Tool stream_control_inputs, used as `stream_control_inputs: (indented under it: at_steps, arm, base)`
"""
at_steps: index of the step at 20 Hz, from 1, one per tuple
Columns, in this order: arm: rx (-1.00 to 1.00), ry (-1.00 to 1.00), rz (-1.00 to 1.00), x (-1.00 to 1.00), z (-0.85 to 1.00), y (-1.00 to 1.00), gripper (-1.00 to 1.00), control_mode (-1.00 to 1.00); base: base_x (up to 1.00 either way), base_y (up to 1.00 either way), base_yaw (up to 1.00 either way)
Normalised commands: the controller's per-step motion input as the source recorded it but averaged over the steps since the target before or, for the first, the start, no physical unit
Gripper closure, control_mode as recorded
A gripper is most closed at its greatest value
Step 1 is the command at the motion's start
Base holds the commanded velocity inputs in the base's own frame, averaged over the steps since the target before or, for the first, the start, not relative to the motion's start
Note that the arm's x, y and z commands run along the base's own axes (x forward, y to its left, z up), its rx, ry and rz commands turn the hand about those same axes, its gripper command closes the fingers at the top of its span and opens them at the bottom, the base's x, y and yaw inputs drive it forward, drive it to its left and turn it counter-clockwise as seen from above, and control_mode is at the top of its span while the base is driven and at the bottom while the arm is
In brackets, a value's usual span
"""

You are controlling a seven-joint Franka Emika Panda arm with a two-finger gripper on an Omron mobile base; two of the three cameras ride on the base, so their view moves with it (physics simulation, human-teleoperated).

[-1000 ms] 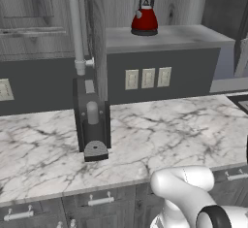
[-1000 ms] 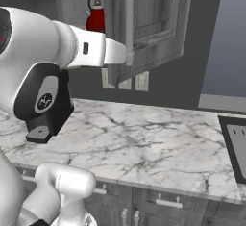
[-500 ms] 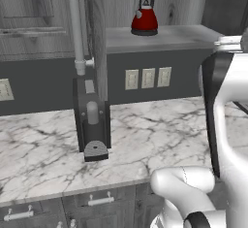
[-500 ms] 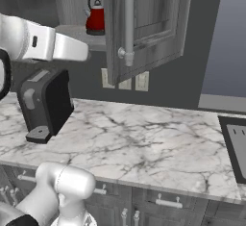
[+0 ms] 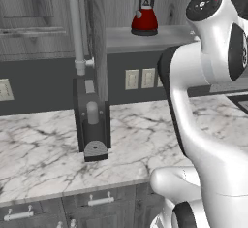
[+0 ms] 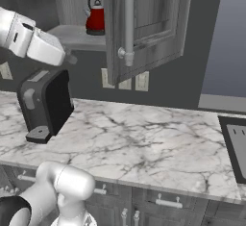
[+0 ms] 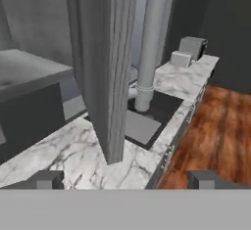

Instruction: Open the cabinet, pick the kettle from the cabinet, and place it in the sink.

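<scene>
The cabinet door point(image 6: 153, 23) stands open, its long silver handle point(image 6: 128, 23) facing out. In the left base view the door point(image 5: 98, 52) is edge-on. The red kettle point(image 5: 144, 20) point(image 6: 95, 17) sits upright on the open shelf inside. In the hand view my gripper point(image 7: 125, 181) is open with nothing between its fingertips point(image 7: 46, 180), and looks past the door's edge point(image 7: 103, 67) and handle point(image 7: 153, 43). Beyond them the black sink point(image 7: 162, 107) lies in the marble counter; it point(image 6: 235, 145) is in the middle of the view.
A dark coffee machine point(image 5: 92, 125) point(image 6: 45, 102) stands on the white marble counter point(image 6: 144, 143) below the shelf. My white arm point(image 5: 208, 76) fills the right of the left base view. A small grey appliance point(image 7: 188, 53) sits far along the counter; wooden floor point(image 7: 215, 131) lies beside it.
My arm has swung: it has come up into the right side of the left base view and drawn back to the left in the right base view. Door and kettle have not moved.
</scene>
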Motion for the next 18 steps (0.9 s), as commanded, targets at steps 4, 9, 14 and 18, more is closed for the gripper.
stream_control_inputs:
  at_steps: [4, 9, 14, 18]
  arm:
    - [0.45, -0.01, -0.32, 0.14, 0.0, 0.01, -1.0, -1.0]
    - [0.37, -0.14, -0.24, 0.16, -0.03, 0.0, -1.0, -1.0]
    - [0.12, -0.28, -0.23, 0.25, -0.12, -0.03, -1.0, -1.0]
    - [0.01, -0.36, -0.2, 0.26, -0.21, -0.03, -1.0, -1.0]
  base:
    - [0.0, 0.0, 0.0]
    - [0.0, 0.0, 0.0]
    - [0.0, 0.0, 0.0]
    - [0.0, 0.0, 0.0]
